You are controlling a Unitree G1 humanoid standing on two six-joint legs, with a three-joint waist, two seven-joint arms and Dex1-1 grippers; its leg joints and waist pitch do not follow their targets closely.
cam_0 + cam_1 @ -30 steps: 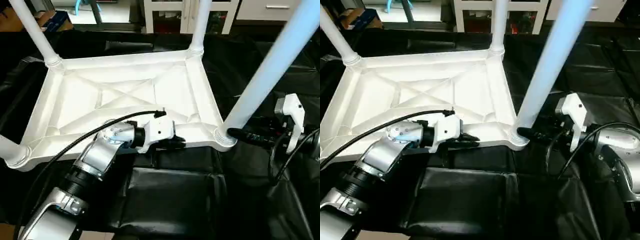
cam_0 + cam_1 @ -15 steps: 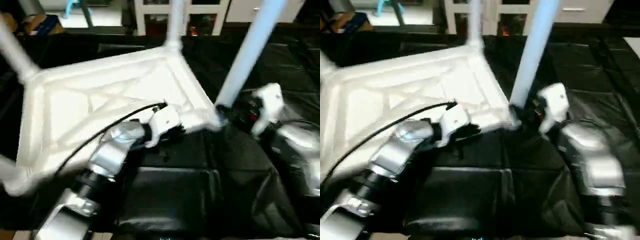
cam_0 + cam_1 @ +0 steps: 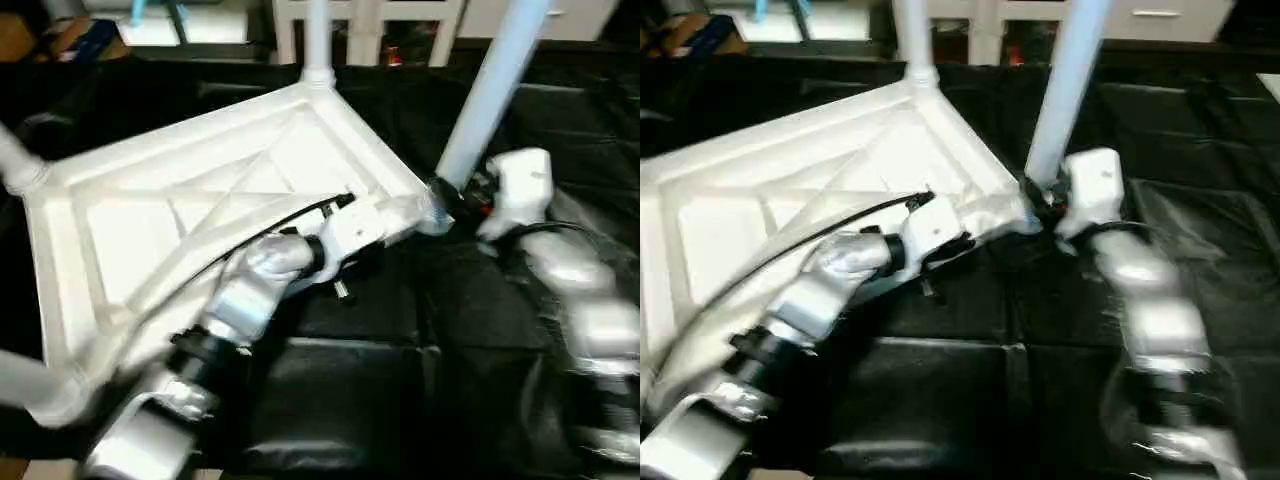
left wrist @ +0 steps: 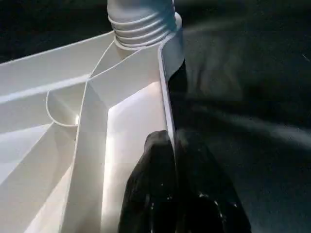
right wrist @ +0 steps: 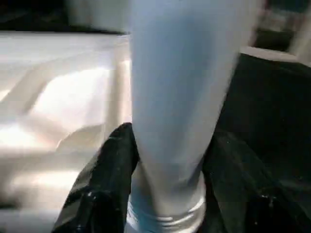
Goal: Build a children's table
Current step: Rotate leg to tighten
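The children's table [image 3: 200, 200] lies upside down on black sheeting [image 3: 400, 360], its X-ribbed underside facing up and its legs standing up from the corner sockets. Nearest the robot, the left gripper [image 4: 174, 145] is clenched on the thin near rim of the tabletop; the left wrist view shows one black finger [image 4: 150, 184] inside the rim and the other outside it, with the ribbed collar of a corner socket [image 4: 141, 29] just beyond. From the head camera that grip is mostly hidden under the white wrist housing [image 3: 350, 225], and only the silver forearm and a black cable running over the underside are plain.

Beside that same near corner, the right gripper [image 5: 167, 160] grasps the foot of the near right leg [image 3: 490, 100], where it enters its socket. The right wrist view shows its black fingers [image 5: 107, 179] standing on either side of the tapered tube, touching it; the head views show little more than the white housing pressed against the leg's base.

Further along the tabletop, the far leg [image 3: 316, 40] rises from the far corner, cut off by the picture's upper edge. The two left-hand legs are cut off at the left edge, leaving only stubs. Behind the table stands white furniture [image 3: 370, 25], hard to make out
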